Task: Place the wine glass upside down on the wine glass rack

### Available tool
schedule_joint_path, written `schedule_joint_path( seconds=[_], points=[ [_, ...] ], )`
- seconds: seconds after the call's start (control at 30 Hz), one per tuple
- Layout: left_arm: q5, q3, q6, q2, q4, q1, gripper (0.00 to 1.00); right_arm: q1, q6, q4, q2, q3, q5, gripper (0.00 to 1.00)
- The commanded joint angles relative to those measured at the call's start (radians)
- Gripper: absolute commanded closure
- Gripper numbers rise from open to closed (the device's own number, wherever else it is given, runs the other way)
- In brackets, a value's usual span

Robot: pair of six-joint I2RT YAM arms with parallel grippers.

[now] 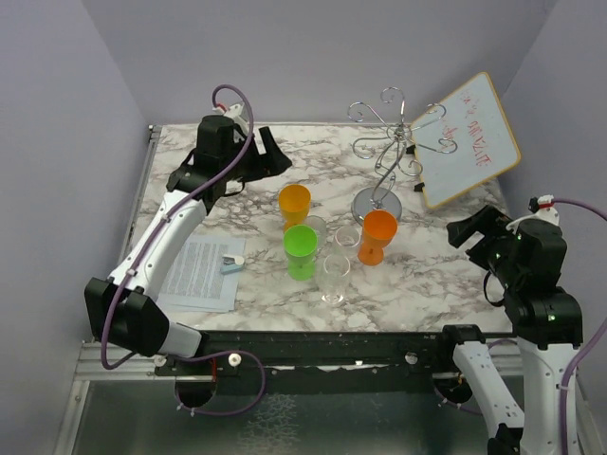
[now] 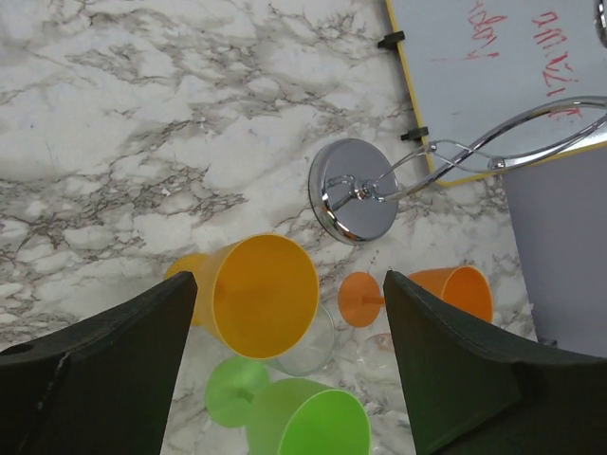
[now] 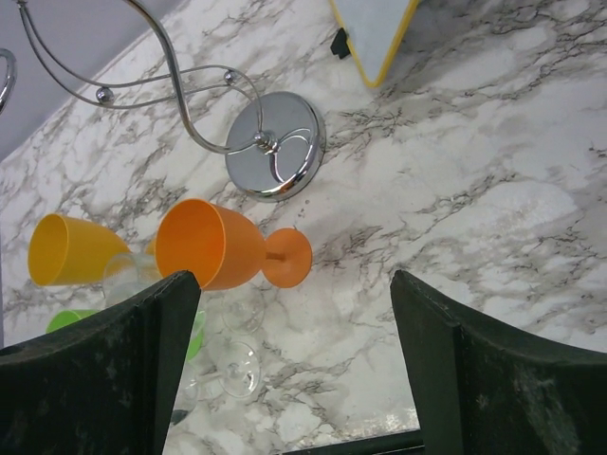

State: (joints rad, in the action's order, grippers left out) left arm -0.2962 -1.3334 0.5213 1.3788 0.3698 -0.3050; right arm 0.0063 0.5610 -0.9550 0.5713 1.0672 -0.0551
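Observation:
The silver wire wine glass rack (image 1: 384, 142) stands at the back middle on its shiny disc base (image 2: 353, 190), which also shows in the right wrist view (image 3: 275, 144). Nothing hangs on it. Several wine glasses stand upright in front of it: a yellow one (image 1: 294, 204), a green one (image 1: 301, 249), an orange one (image 1: 378, 235) and clear ones (image 1: 334, 277). My left gripper (image 1: 270, 152) is open and empty, raised behind and left of the yellow glass (image 2: 261, 294). My right gripper (image 1: 471, 230) is open and empty, raised to the right of the orange glass (image 3: 209, 245).
A tilted whiteboard (image 1: 467, 139) with a yellow frame leans right beside the rack at the back right. A printed sheet of paper (image 1: 201, 273) with a small object on it lies at the front left. Purple walls close in the marble table (image 1: 237, 199) on three sides.

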Motion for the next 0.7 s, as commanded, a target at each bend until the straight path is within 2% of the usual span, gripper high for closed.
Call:
schedule_joint_path(
  seconds=[0.0, 0.1, 0.23, 0.37, 0.67],
  points=[
    [0.119, -0.070, 0.025, 0.063, 0.232, -0.051, 0.21, -0.001, -0.011, -0.013, 0.031, 0.042, 0.013, 0.14],
    [0.089, -0.004, 0.038, 0.068, 0.235, -0.066, 0.30, 0.000, -0.018, -0.007, 0.073, 0.060, 0.023, 0.23],
    [0.074, 0.049, 0.038, 0.078, 0.234, -0.074, 0.36, 0.000, -0.044, -0.005, 0.119, 0.080, 0.045, 0.28],
    [0.053, 0.044, 0.032, 0.121, 0.236, -0.085, 0.46, -0.001, -0.052, 0.005, 0.145, 0.079, 0.099, 0.33],
    [0.111, -0.006, 0.042, 0.231, 0.251, -0.103, 0.66, -0.001, -0.030, 0.018, 0.148, 0.050, 0.139, 0.40]
  ],
)
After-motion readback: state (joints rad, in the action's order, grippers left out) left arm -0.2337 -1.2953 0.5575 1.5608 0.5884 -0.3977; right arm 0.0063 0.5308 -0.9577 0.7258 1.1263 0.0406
